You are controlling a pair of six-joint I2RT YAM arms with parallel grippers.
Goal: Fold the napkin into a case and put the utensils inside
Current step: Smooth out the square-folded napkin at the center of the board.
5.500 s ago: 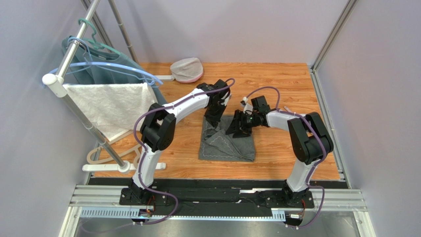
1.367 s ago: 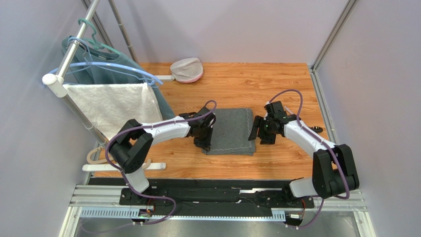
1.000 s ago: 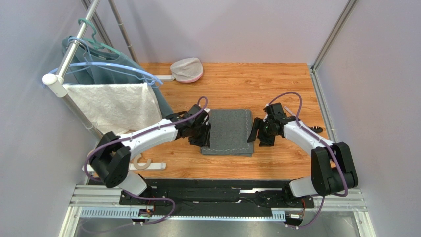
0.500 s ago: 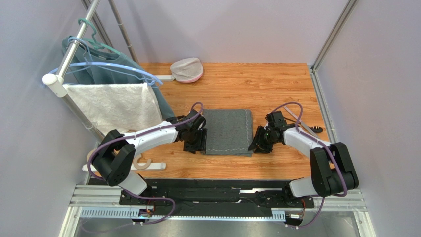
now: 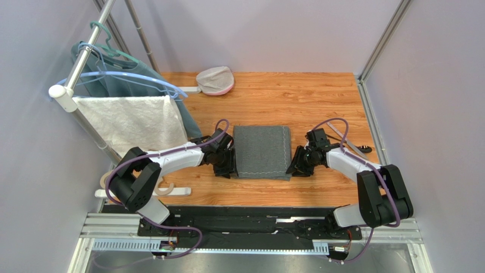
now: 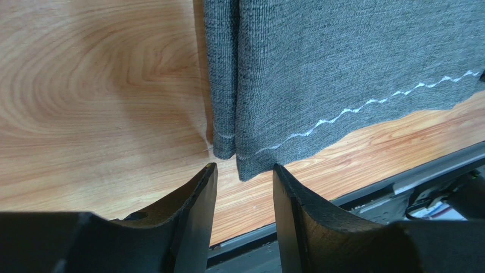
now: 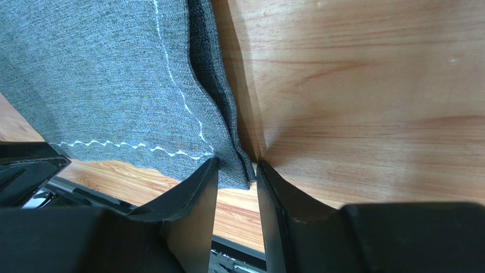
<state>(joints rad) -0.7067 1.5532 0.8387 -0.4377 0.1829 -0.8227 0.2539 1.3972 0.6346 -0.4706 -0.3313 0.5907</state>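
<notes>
Top external view: napkin (image 5: 262, 151) lies flat at mid-table (image 5: 284, 94) as a squarish folded pad, pale stitch line along its near edge. Left gripper (image 5: 226, 165) sits low at the near-left corner and right gripper (image 5: 296, 166) at the near-right corner. Left wrist view: gripper (image 6: 243, 177) has its fingers (image 6: 196, 199) spread by a narrow gap. The napkin (image 6: 353, 57) corner, showing two stacked layers, lies just ahead of the tips and is not pinched. Right wrist view: gripper (image 7: 235, 170) has its fingers (image 7: 284, 193) apart by a narrow gap. The layered corner of the napkin (image 7: 102, 68) reaches between the tips, but I cannot tell if a pad touches the cloth. Utensils (image 5: 353, 145) lie on the wood well right of the napkin, beyond the right forearm, untouched. Judgement on progress: at least one fold is in, since doubled layers show at both near corners. The cloth is too wide to count as a narrow case, so further folding is left. No pocket opening is visible, and loading the utensils has not begun. Roughly a third of the way through.
</notes>
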